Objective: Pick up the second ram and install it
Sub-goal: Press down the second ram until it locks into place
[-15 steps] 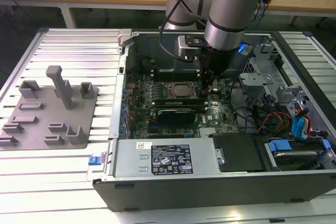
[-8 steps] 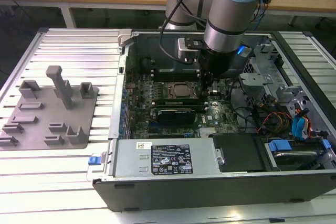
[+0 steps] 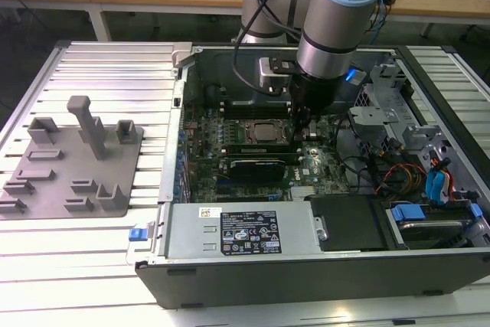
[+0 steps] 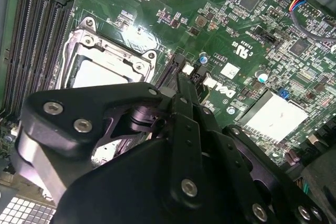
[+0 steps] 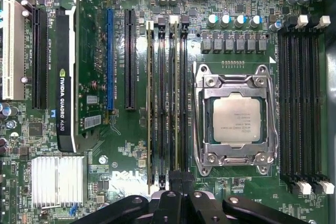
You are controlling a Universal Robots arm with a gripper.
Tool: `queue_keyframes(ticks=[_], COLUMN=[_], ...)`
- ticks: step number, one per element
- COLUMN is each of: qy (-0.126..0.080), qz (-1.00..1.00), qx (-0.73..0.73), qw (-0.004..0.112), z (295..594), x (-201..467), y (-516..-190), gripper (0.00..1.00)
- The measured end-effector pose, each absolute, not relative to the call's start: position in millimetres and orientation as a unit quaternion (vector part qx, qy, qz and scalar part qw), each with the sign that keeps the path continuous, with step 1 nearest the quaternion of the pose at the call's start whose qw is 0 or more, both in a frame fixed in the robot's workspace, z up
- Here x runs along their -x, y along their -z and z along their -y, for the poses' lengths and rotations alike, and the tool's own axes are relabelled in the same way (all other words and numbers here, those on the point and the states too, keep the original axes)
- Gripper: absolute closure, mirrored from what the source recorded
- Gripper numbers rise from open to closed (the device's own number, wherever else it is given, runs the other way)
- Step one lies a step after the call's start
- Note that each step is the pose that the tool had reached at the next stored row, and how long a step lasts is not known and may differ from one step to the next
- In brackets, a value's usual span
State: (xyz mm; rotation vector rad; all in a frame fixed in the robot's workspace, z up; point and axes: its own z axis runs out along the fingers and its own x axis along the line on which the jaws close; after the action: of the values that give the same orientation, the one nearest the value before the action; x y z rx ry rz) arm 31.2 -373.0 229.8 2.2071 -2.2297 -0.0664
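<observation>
Robot arm (image 3: 337, 21): reaching down into open computer case (image 3: 306, 266) on slatted table (image 3: 115, 67); wrist above the middle of the motherboard (image 5: 105, 145).

Gripper (image 5: 176, 178): black, low over the board in both wrist views (image 4: 181, 80); in the exterior view (image 3: 302, 132) just at the exterior view's right of the processor socket (image 3: 264, 132); fingers (image 5: 181, 182) drawn together into one narrow pair; tips at one end of a bank of memory slots; touching or merely above the stick there, cannot tell.

Second ram (image 5: 176, 103): thin green stick, standing on edge in a slot of the bank just beside the processor socket (image 5: 236, 119); lying in line with the gripper tips; seated along its length as far as visible; near end hidden under the fingers.

Other memory stick (image 5: 150, 103): same kind, upright in a slot of the same bank, parallel to the second ram, farther from the socket.

Empty memory slots (image 5: 302, 103): black, four in a row on the far side of the socket; white latches at their ends.

Black card (image 5: 65, 77): wide, in an expansion slot, well apart from the gripper.

Heatsink (image 5: 56, 181): silver, finned, near one end of the card.

Grey fixture (image 3: 73, 162): moulded plate with upright blocks, on the table at the exterior view's left, outside the case.
</observation>
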Motion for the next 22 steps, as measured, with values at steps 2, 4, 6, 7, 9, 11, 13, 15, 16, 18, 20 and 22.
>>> queue_keyframes(ticks=[2,4,6,7,9,11,13,15,16,18,20,22], qy=[0.021,0.021,0.021,0.021,0.021,0.021,0.021,0.021,0.021,0.021,0.021,0.021], qz=[0.711,0.711,0.711,0.711,0.711,0.711,0.711,0.710,0.711,0.711,0.711,0.711], qx=[-0.703,-0.703,-0.703,-0.703,-0.703,-0.703,-0.703,-0.703,-0.703,-0.703,-0.703,-0.703], qw=[0.002,0.002,0.002,0.002,0.002,0.002,0.002,0.002,0.002,0.002,0.002,0.002], z=[373,373,373,373,373,373,373,373,373,373,373,373], x=[-31,-31,-31,-31,-31,-31,-31,-31,-31,-28,-23,-20], y=[-229,-229,-240,-247,-255,-262,-263,-263,-263,-263,-263,-263], gripper=[0.92,0.92,0.92,0.92,0.92,0.92,0.92,0.92,0.92,0.92,0.92,0.92])
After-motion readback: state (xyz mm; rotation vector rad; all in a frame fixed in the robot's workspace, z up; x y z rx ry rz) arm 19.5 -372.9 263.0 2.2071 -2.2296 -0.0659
